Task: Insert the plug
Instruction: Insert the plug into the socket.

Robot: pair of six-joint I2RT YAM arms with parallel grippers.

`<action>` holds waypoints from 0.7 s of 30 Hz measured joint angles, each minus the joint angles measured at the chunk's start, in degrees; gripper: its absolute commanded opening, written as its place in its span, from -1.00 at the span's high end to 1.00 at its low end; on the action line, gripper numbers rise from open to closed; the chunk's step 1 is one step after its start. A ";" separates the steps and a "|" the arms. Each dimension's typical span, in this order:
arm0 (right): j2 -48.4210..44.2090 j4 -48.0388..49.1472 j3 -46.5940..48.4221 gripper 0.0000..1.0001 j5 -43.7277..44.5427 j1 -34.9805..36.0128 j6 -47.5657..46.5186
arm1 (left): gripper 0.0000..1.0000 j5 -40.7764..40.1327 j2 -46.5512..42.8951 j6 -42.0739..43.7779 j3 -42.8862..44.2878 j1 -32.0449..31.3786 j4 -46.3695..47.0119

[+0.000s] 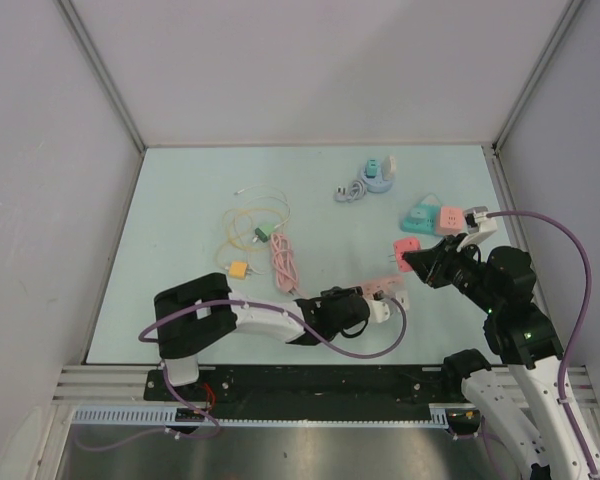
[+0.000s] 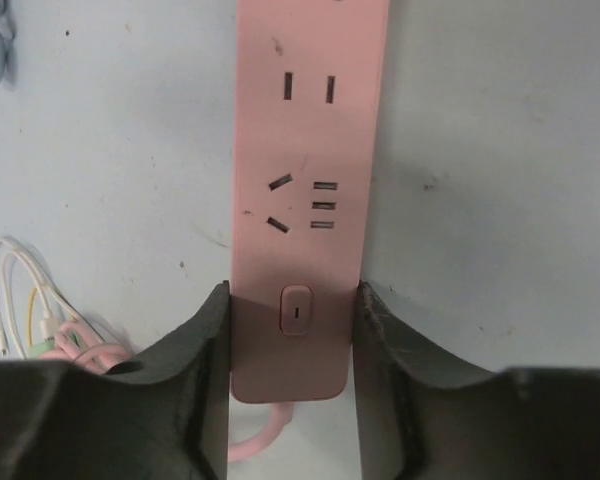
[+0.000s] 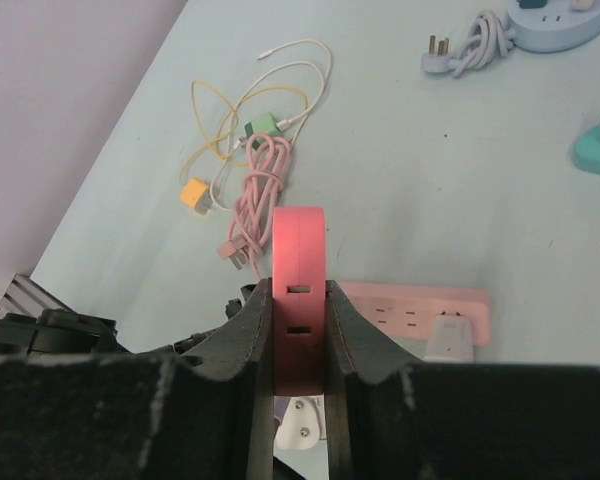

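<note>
Your right gripper (image 3: pixel 299 335) is clamped on the red plug (image 3: pixel 299 250), just beside the pink power strip (image 2: pixel 310 160), whose switch end your left gripper (image 2: pixel 292 345) pinches by its long sides. Both look like hard, light, smooth plastic (apt to skid or twist), so grip the plug's flat faces squarely and pin the strip as you press.

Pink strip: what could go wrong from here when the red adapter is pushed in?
1. The left pincer grips the strip only at its switch end, so the far end may swing under a push.
2. A white piece sits at the strip's edge, near the adapter held in the right pincer; they may collide.
</note>
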 measured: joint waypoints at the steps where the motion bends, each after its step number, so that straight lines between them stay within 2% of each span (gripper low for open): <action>1: 0.00 -0.02 0.00 1.00 0.09 0.00 -0.20 | 0.55 0.04 0.00 -0.04 0.15 0.00 -0.44; 6: 0.61 -0.59 0.00 1.00 1.27 0.00 -2.23 | 0.61 4.37 0.00 -2.16 2.78 2.23 -4.63; 10: 2.64 -2.27 0.00 1.00 2.49 0.00 -4.20 | 0.55 12.20 -0.04 -5.14 5.33 5.95 -7.80; 15: 6.84 -3.54 0.02 1.00 3.69 0.07 -6.54 | 0.52 17.22 -0.09 -8.85 6.95 8.48 -10.29; 21: 12.98 -4.04 0.02 1.00 8.11 4.70 -8.46 | 0.46 21.27 0.09 -13.11 8.39 10.38 -12.87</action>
